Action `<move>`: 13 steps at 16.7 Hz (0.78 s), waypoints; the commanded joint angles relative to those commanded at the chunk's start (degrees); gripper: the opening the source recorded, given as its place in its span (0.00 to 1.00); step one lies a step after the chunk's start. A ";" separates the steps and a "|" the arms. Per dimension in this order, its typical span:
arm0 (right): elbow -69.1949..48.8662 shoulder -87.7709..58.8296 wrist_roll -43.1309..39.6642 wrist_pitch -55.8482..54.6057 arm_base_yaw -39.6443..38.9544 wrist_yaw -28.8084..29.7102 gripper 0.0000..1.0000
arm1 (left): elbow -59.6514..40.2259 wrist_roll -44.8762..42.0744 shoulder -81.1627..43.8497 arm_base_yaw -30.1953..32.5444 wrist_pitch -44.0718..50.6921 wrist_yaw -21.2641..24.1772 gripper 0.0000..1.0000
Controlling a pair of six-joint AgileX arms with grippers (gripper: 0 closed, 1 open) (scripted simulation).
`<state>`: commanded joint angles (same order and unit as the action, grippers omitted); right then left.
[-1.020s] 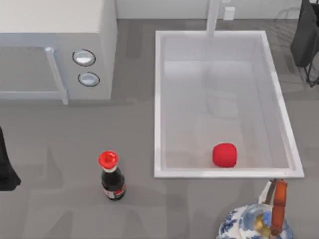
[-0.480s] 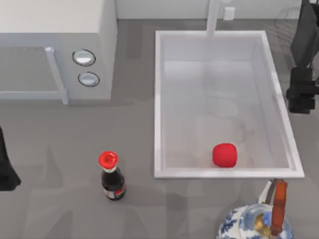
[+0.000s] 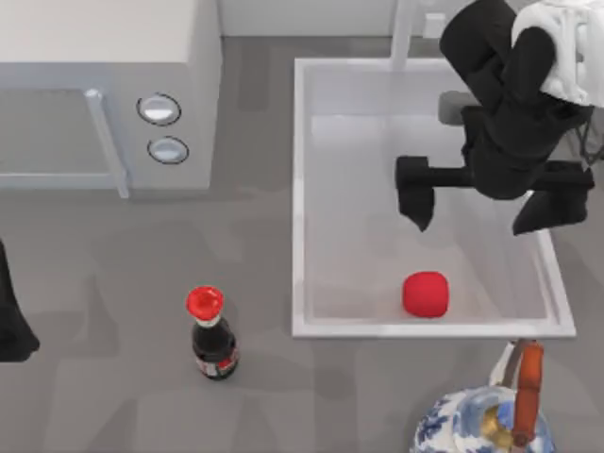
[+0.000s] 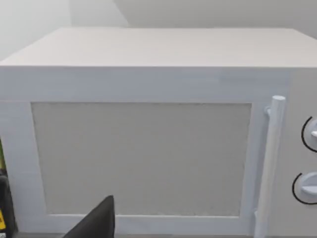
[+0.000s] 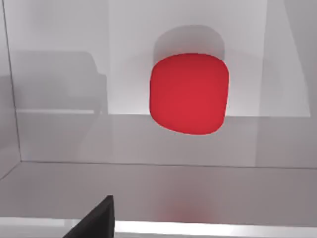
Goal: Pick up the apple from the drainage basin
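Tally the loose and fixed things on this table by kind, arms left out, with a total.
Apple: 1
Sink basin: 1
Microwave: 1
Sauce bottle: 1
Blue-and-white teapot: 1
Total: 5

Top cam: overhead, looking down. Left wrist cam: close, facing microwave (image 4: 148, 148) front. Right wrist cam: close on apple (image 5: 189, 93); shared w/ top (image 3: 426, 293).

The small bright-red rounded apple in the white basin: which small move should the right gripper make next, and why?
Probably bring the open right gripper down toward the apple: it hangs above the white rectangular basin, apart from the fruit.
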<state>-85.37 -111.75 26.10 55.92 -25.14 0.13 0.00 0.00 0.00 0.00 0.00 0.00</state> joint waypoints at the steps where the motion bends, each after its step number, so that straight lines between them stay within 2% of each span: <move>1: -2.45 -3.26 0.75 1.62 -0.73 0.00 1.00 | 0.00 0.00 0.00 0.00 0.00 0.00 1.00; 5: -7.84 -10.18 2.42 5.19 -2.33 0.01 1.00 | 0.00 0.00 0.00 0.00 0.00 0.00 1.00; 13: -6.78 -11.80 2.43 3.00 -2.11 0.01 1.00 | 0.00 0.00 0.00 0.00 0.00 0.00 1.00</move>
<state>-92.14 -123.55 28.54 58.93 -27.24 0.14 0.00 0.00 0.00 0.00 0.00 0.00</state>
